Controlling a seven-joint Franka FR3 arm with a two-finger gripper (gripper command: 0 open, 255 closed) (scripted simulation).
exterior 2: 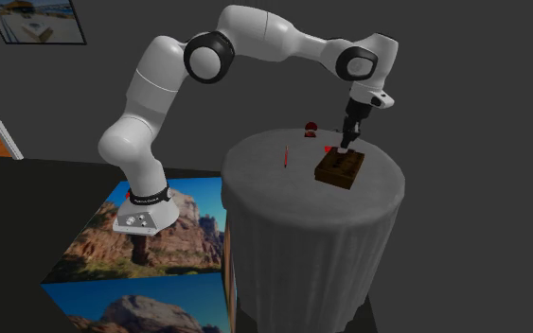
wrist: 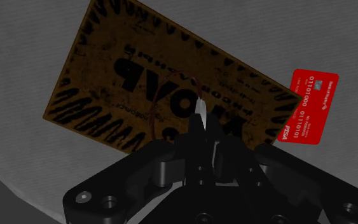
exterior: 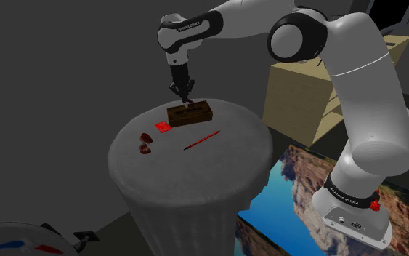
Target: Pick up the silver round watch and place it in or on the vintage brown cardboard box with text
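Pinching the silver watch (wrist: 201, 109) edge-on, the black fingers (wrist: 192, 135) stand nearly closed on it, its thin strap looping over the brown printed box (wrist: 126, 70) just beneath; beside the box lies a red card (wrist: 308, 107) on the grey, cloth-draped round surface (exterior: 195, 174).

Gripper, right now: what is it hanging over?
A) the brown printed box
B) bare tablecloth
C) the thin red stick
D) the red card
A: the wrist view shows the gripper over the brown box, its fingers shut on the watch, while the red card lies off to the side of the box.
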